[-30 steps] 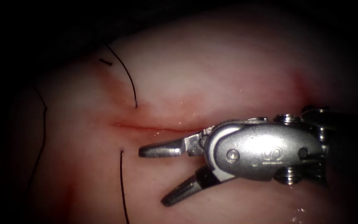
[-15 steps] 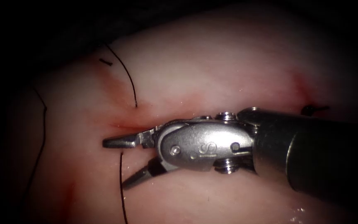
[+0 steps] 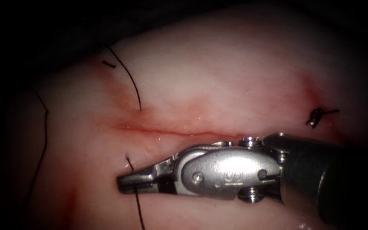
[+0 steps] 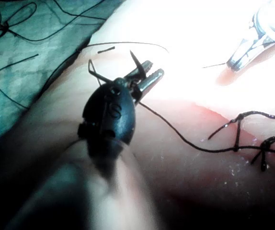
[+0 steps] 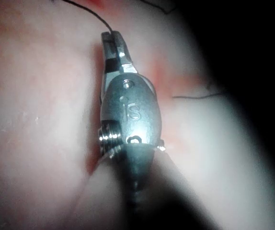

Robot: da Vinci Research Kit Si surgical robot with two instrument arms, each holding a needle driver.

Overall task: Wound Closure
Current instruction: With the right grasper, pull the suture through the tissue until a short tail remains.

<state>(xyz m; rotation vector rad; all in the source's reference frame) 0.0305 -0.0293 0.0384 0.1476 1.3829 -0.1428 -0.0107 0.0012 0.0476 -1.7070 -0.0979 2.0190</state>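
In the endoscope view my right tool (image 3: 122,184) lies just below the cut (image 3: 158,130), near its left end. Its jaws are shut on the dark thread (image 3: 138,204) a little beyond where that strand leaves the tissue (image 3: 218,76). The right wrist view has the same jaws (image 5: 112,39) shut, with thread (image 5: 87,10) leading off their tip. In the left wrist view my left tool (image 4: 149,75) is held above the tissue, jaws shut on the dark needle (image 4: 135,60). The needle's point sticks out past the jaws and is free of the tissue. Thread (image 4: 176,134) trails from there.
A second thread strand (image 3: 130,81) rises from the tissue above the cut. A tied knot (image 3: 317,116) with short ends sits at the far right. Tied stitches (image 4: 238,129) and a green drape (image 4: 22,57) with loose thread lie around the tissue.
My right tool moved left along the cut with jaws wide apart, then dropped slightly below it and shut on the lower thread strand.
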